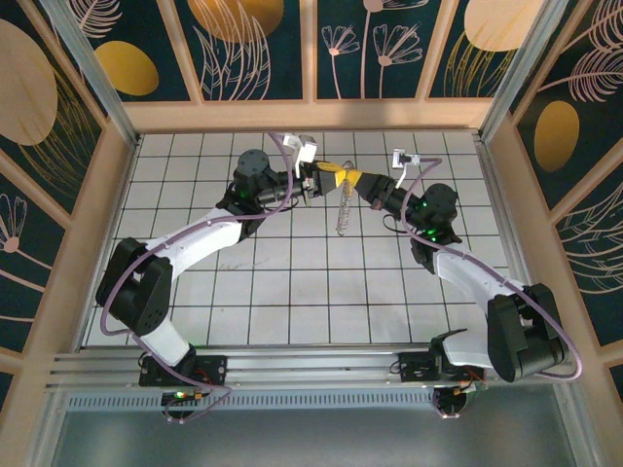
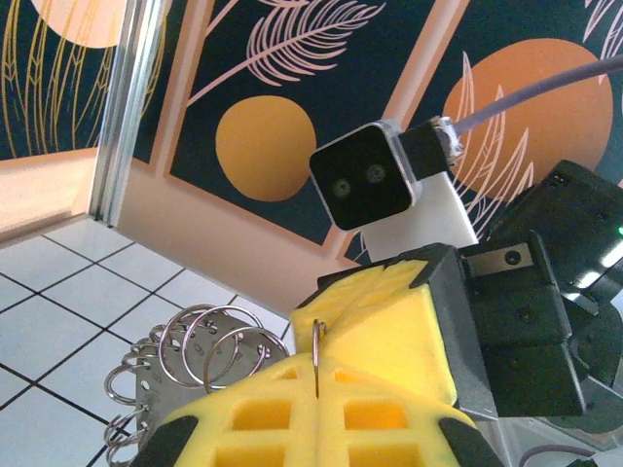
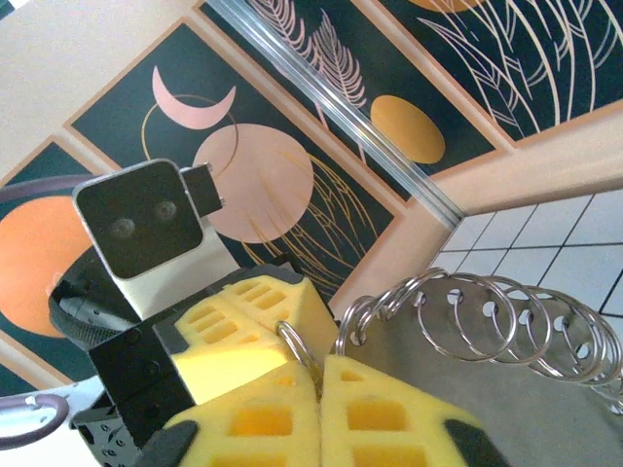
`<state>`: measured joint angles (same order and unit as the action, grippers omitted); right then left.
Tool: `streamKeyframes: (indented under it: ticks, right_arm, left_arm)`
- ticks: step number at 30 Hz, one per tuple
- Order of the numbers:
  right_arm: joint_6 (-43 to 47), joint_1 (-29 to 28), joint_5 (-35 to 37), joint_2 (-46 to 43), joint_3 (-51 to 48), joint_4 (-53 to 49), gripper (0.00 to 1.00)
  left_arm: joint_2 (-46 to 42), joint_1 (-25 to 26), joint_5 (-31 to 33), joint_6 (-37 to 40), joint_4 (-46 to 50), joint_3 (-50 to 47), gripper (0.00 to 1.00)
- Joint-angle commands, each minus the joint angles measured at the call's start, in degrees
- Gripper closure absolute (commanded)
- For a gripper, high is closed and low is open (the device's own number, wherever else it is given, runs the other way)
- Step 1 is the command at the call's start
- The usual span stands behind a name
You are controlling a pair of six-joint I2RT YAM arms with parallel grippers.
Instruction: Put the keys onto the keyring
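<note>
The keyring is a thin silver split ring, held up in the air and pinched from both sides. My left gripper is shut on its lower edge, and the right gripper's yellow fingers clamp its top. From the right wrist the same keyring sits in my shut right gripper, with the left gripper's fingers on it. A grey metal plate carrying several more rings hangs beside them. In the top view the left gripper and right gripper meet tip to tip. The keys are out of view.
The white tiled table lies below the hanging plate. A wooden rim and patterned wall panels close off the back and sides, with aluminium posts at the corners. Both arms arch inward over the far half of the table.
</note>
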<state>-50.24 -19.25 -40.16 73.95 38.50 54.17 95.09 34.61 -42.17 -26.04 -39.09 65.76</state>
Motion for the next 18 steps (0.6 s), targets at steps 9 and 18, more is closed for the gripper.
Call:
streamKeyframes:
  ticks: [9,18]
  right_arm:
    - [1.82,0.08,-0.73,0.29,2.38,-0.85,1.00]
    - [7.50,2.36,-6.62,3.75,8.89,-9.00,1.00]
  left_arm:
    - [-0.32,0.18,0.81,-0.33,-2.68,0.68,1.00]
    - [-3.31,-4.71,1.45,0.87,1.42,0.47,0.71]
